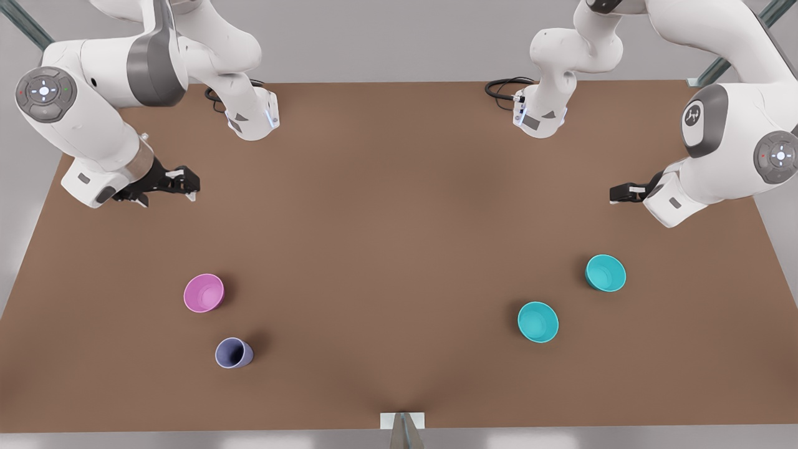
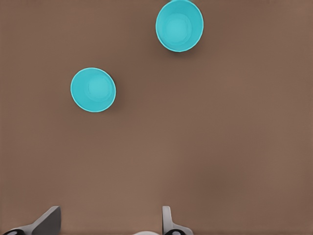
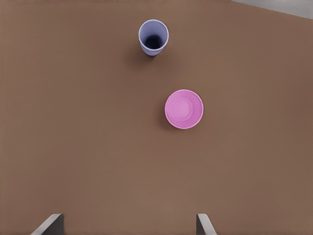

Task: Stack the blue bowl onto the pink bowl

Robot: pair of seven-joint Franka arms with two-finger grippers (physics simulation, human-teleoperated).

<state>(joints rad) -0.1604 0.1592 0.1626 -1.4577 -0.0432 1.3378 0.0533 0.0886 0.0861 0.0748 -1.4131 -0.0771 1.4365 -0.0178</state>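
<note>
The pink bowl (image 1: 204, 292) (image 3: 183, 108) stands upright on the table at the front view's left. Two alike blue bowls stand at the front view's right: one (image 1: 605, 272) (image 2: 93, 89) nearer the left gripper, the other (image 1: 538, 322) (image 2: 179, 25) farther toward the table's front. My left gripper (image 1: 623, 193) (image 2: 108, 223) hovers open behind the blue bowls, holding nothing. At the front view's left, my right gripper (image 1: 187, 187) (image 3: 128, 225) hangs open and empty behind the pink bowl.
A lavender-blue cup (image 1: 234, 353) (image 3: 153, 36) stands just in front of the pink bowl. The brown table (image 1: 399, 218) spreads wide between the two groups. A small bracket (image 1: 402, 421) sits at the front edge.
</note>
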